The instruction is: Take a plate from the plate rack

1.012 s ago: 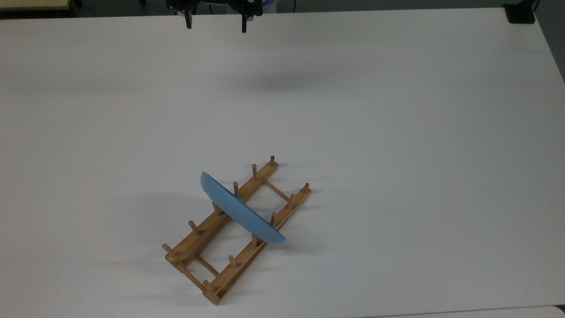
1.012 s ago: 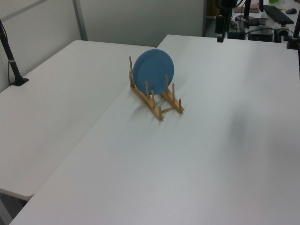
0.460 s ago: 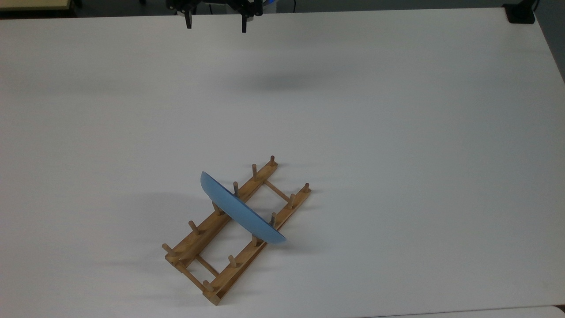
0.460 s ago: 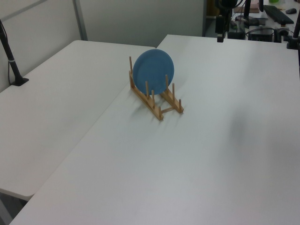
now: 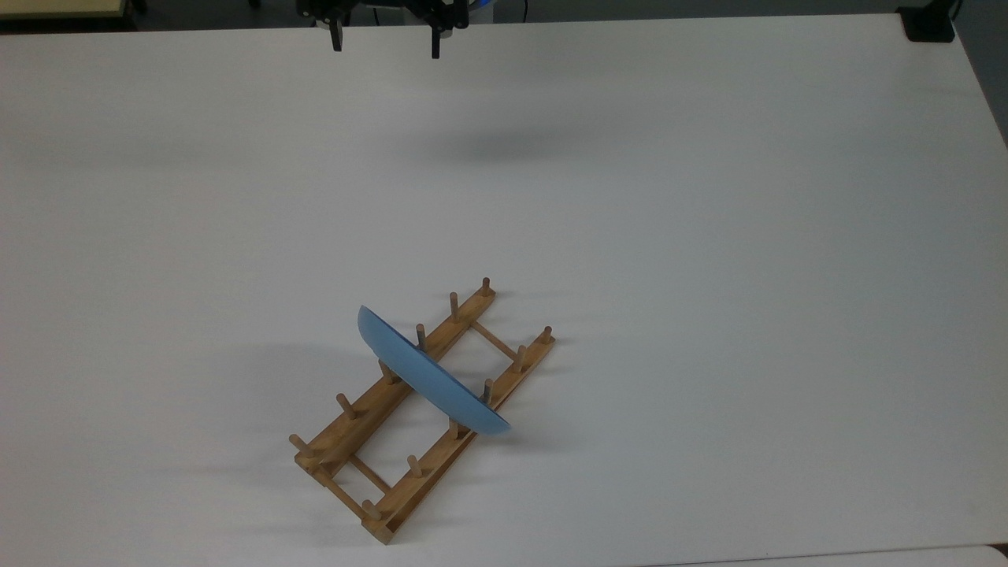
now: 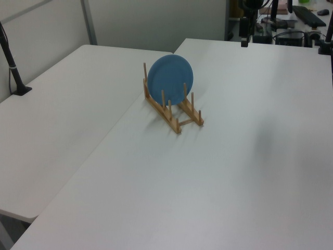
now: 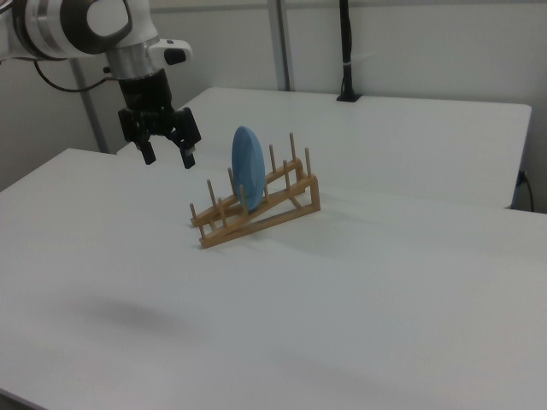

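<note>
Light-blue and round, the plate [image 5: 429, 378] stands on edge in the plate rack [image 5: 394, 492], wedged between the upright pegs near the rack's middle. In the top view it appears as a thin curved sliver crossing both rails at a slant, overhanging the rack on either side. In the left view [image 6: 170, 79] its broad face shows nearly full-on; in the right view [image 7: 249, 167] it shows nearly edge-on, as a narrow oval rising above the peg tops and leaning slightly.

The plate rack [image 6: 179, 120] is light-brown wood, with two long parallel rails joined by thin crossbars and a row of upright pegs on each. It lies diagonally on the table in the top view, running from lower left to upper right. In the right view [image 7: 282, 205] one end of the rack sits higher than the other, so the rails slope.

The white table [image 5: 709, 236] carries the rack. A second white table [image 6: 52, 135] adjoins it on the left view's left.

The gripper [image 5: 385, 46] hangs above the table at the top view's upper edge, well apart from the plate and rack. Its two black fingers point down with a clear gap between them, holding nothing. In the right view the gripper [image 7: 167, 156] hangs to the plate's left, and the white arm [image 7: 81, 26] reaches in from the right view's upper left corner.
</note>
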Controlling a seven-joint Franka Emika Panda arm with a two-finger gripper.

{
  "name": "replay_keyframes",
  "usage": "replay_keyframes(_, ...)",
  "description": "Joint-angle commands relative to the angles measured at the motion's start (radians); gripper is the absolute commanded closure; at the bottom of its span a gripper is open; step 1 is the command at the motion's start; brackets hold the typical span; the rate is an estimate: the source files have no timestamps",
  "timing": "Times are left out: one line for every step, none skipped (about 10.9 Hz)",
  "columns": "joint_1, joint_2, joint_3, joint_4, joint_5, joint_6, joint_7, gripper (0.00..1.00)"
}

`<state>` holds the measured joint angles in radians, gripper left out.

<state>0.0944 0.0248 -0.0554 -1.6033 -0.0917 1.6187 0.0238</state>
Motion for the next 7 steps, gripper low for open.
replay_keyframes(0.005, -0.014, -0.004, -0.018, 0.009, 0.006, -0.019, 0.0)
replay_keyframes(0.004, -0.014, -0.004, -0.02, 0.009, 0.006, -0.019, 0.0)
replay_keyframes(0.004, -0.014, -0.004, -0.02, 0.009, 0.006, -0.019, 0.0)
replay_keyframes(0.004, -0.013, -0.004, -0.02, 0.009, 0.006, -0.019, 0.0)
replay_keyframes(0.005, -0.006, -0.004, -0.02, 0.01, 0.006, -0.018, 0.0)
replay_keyframes(0.008, -0.002, -0.004, -0.018, 0.013, 0.006, -0.016, 0.0)
replay_keyframes(0.01, -0.002, -0.004, -0.018, 0.017, 0.006, -0.013, 0.0)
